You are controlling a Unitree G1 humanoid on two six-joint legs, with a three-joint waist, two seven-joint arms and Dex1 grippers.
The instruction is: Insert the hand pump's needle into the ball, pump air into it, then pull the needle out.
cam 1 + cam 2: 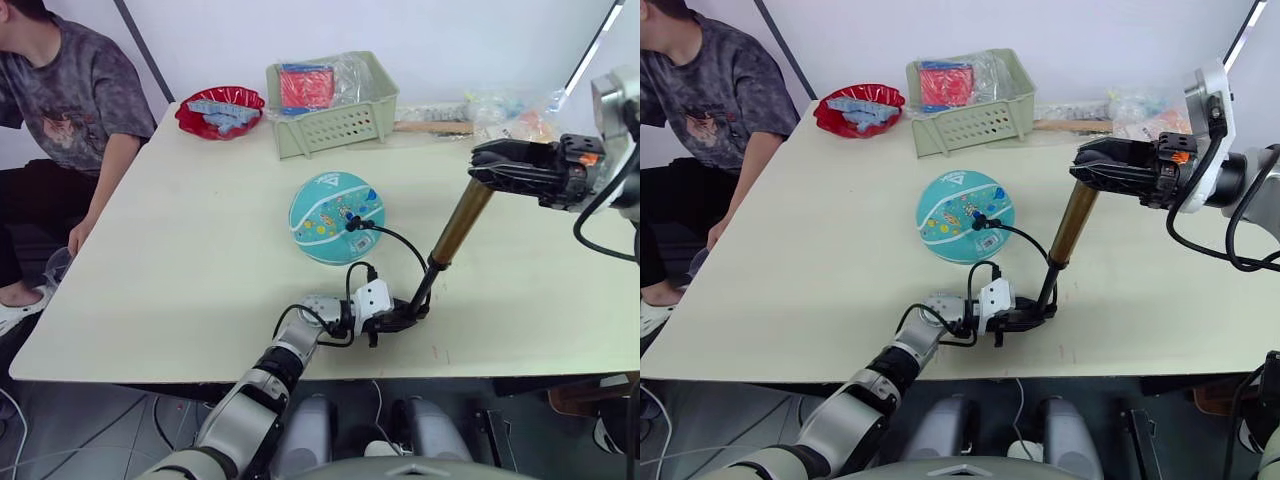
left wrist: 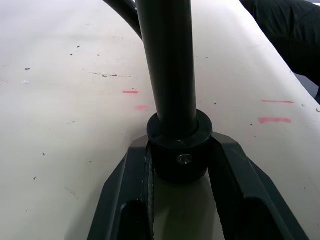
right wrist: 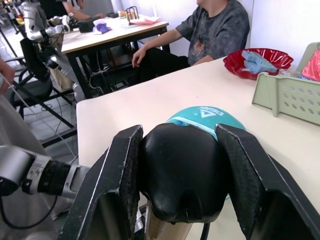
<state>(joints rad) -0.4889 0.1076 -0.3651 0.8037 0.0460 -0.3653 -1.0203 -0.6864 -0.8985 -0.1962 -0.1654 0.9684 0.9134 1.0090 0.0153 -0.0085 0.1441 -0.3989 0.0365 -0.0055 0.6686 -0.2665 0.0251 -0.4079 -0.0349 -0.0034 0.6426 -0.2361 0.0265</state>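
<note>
The ball (image 1: 336, 217) sat near the middle of the table (image 1: 180, 260), with the needle (image 1: 353, 224) fitting pressed against its near-right face; whether the pin itself was fully seated could not be made out. From that fitting the black hose (image 1: 400, 240) looped toward 5 o'clock to the foot of the hand pump (image 1: 460, 222).

The pump stood tilted, base on the table at about 5 o'clock from the ball, top leaning away toward 1 o'clock. The left pincer (image 1: 400, 315) was closed on the pump's black base cap, its two fingers (image 2: 132, 175) hugging the collar on both sides and pinning it to the tabletop. The right pincer (image 1: 1110, 165) was clamped on the black handle at the top, one pad (image 3: 117, 170) on each side.

Judgement: insertion looked done and the pumping step was in hand. The bronze barrel showed with a long stretch of black rod drawn out below it, so the stroke appeared well above its bottom.

Next move likely called for the right arm to press the handle down along the barrel's tilted line, then draw it back up, while the left kept the base fixed. Pulling off-axis could drag the hose and tug the needle loose.

A person (image 1: 70, 80) sat at 10 o'clock, to the left of a red bowl (image 1: 220, 110) and green basket (image 1: 330, 105).
</note>
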